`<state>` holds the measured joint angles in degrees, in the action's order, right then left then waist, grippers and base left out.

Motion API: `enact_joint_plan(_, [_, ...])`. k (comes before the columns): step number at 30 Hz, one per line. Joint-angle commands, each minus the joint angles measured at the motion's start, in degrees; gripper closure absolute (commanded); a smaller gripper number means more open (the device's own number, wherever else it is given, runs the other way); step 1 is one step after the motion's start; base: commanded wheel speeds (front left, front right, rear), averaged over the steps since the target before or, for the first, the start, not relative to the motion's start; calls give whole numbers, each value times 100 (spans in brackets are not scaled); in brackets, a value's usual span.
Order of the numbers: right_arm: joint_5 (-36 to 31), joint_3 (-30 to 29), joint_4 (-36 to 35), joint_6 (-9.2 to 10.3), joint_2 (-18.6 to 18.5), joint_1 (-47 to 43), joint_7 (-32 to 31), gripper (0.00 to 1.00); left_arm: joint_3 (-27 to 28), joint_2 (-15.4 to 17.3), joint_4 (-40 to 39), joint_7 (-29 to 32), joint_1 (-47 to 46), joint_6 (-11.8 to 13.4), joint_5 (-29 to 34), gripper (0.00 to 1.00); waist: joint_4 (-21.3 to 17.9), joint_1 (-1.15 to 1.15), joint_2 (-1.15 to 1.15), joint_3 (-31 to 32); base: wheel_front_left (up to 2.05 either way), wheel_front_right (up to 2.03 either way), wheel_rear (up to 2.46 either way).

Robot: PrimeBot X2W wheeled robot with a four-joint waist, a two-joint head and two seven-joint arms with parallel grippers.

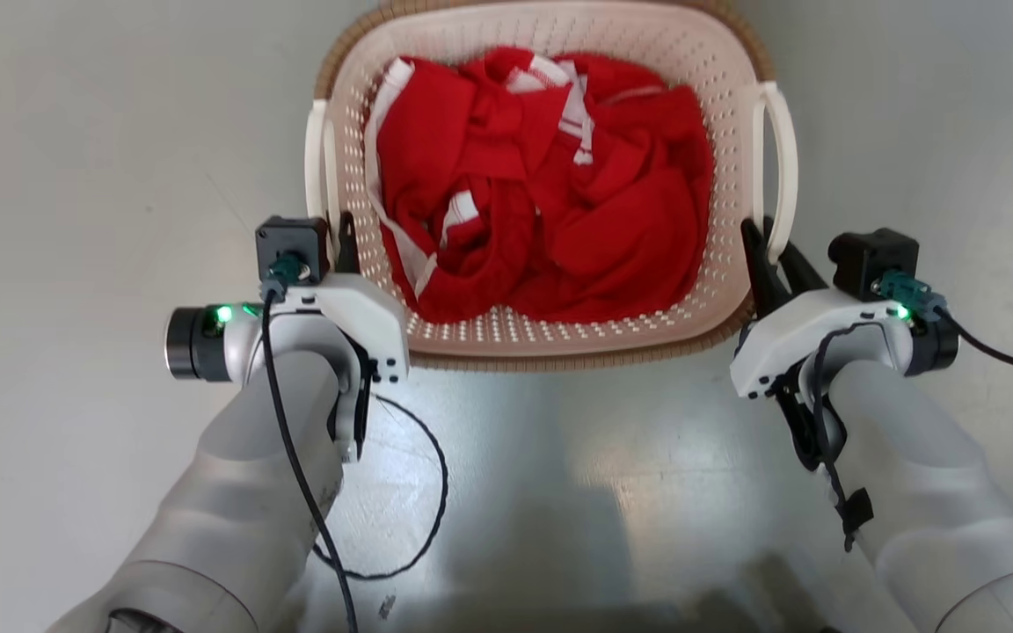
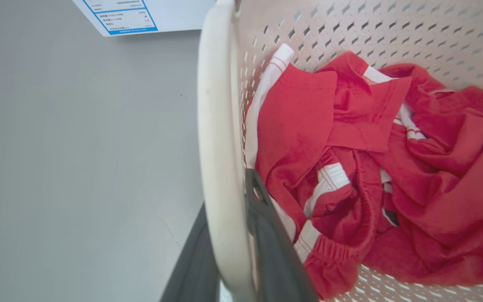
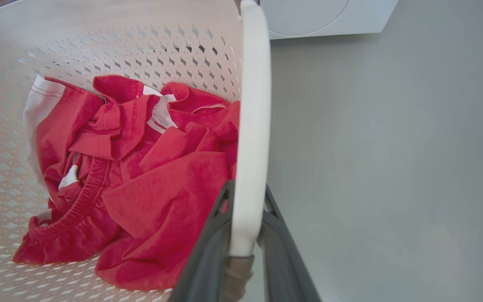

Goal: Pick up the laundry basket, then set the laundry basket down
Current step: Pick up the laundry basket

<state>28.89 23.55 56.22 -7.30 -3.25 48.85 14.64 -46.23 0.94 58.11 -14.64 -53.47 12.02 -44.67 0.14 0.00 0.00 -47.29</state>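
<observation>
My left tool (image 1: 346,242): was clamped, nearly shut, on the laundry basket (image 1: 550,338) left handle (image 1: 317,167).
My right tool (image 1: 770,251): was clamped likewise on its right handle (image 1: 783,158).
Load: red clothes (image 1: 542,193) lay inside the basket.

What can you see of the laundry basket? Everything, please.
Cream perforated plastic laundry basket, rounded-rectangular, upright, with a brown woven-look rim and a white handle on each side. Crumpled red-and-white clothes lie inside. The fingers of the left gripper pinch the left handle, those of the right gripper the right handle. Can't tell whether it's clear of the grey floor.
</observation>
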Motion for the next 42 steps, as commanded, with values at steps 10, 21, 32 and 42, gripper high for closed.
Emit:
enact_joint_plan(10, [335, 401, 344, -19, 37, -599, 36, 100, -401, 194, 205, 117, 483, -69, -498, 100, 138, 0, 0, 981, 0, 0, 0])
enact_joint_plan(21, [606, 679, 741, -19, 37, -1188, 36, 100, -863, 194, 85, 102, 1240, 4, -1079, 100, 151, 0, 0, 2033, 0, 0, 0])
enact_joint_plan(32, [1053, 985, 945, -19, 37, -1912, 36, 100, -1493, 194, -95, 174, 2012, 54, -1593, 100, 207, 0, 0, 3263, 0, 0, 0])
enact_joint_plan(42, [1247, 1146, 1183, -19, 37, -2364, 36, 100, -1909, 194, -110, 257, 2486, 78, -1960, 100, 352, 0, 0, 4138, 0, 0, 0])
